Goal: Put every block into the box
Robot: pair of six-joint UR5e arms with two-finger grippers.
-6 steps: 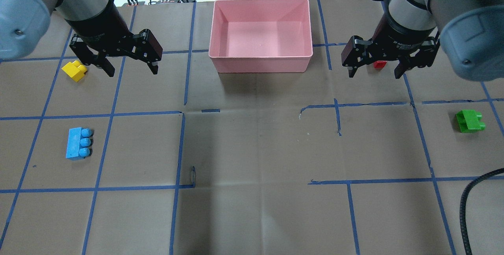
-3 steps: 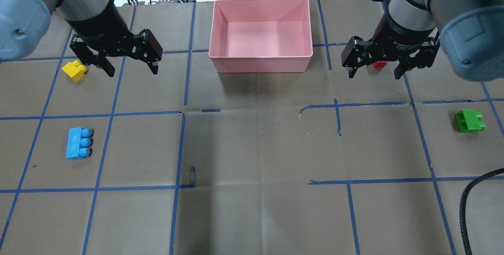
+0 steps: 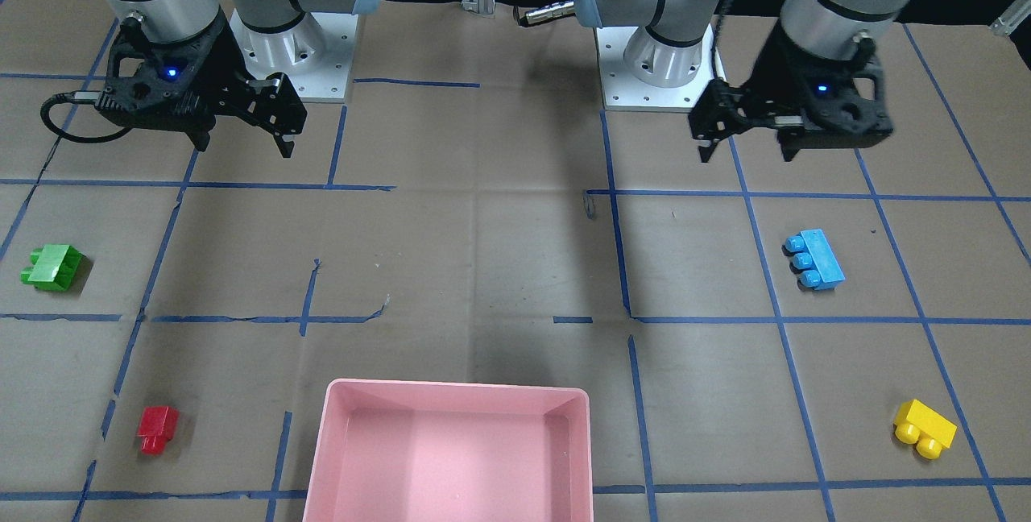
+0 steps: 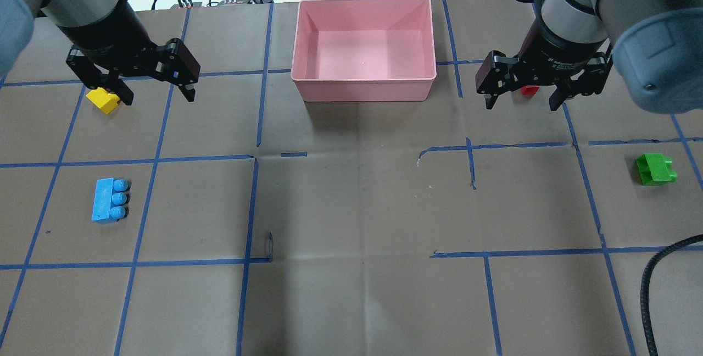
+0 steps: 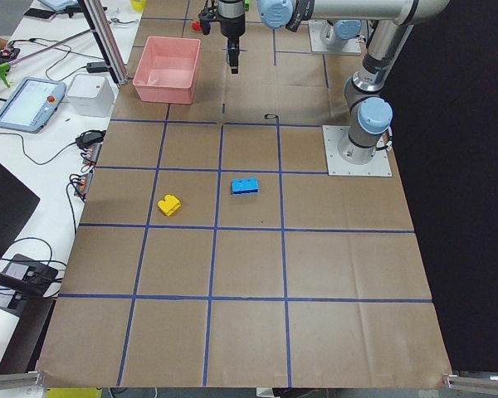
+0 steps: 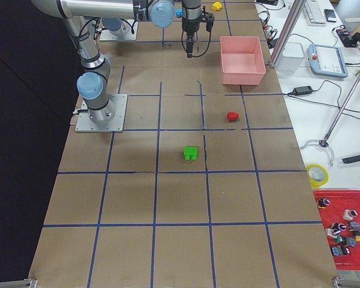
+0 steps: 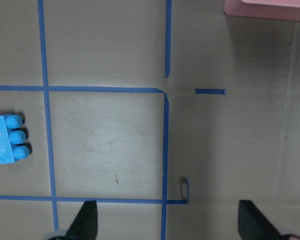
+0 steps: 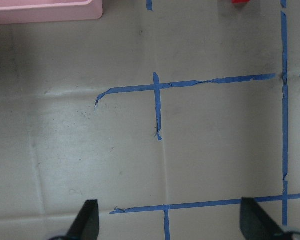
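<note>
Across the table, in the front-facing view, the box (image 3: 451, 387) lies empty at 6 o'clock, green block (image 3: 52, 267) at 9, red block (image 3: 156, 428) at 8, blue block (image 3: 815, 259) at 3, yellow block (image 3: 924, 428) at 4. Overhead, left gripper (image 4: 159, 98) and right gripper (image 4: 520, 104) hang spread wide, empty. Wrist views agree. No pick seems begun; next, I judge, each must descend astride its nearest block.

Left gripper (image 4: 159, 98), right gripper (image 4: 520, 105): 2 arms aloft, jaws spread wide.
</note>
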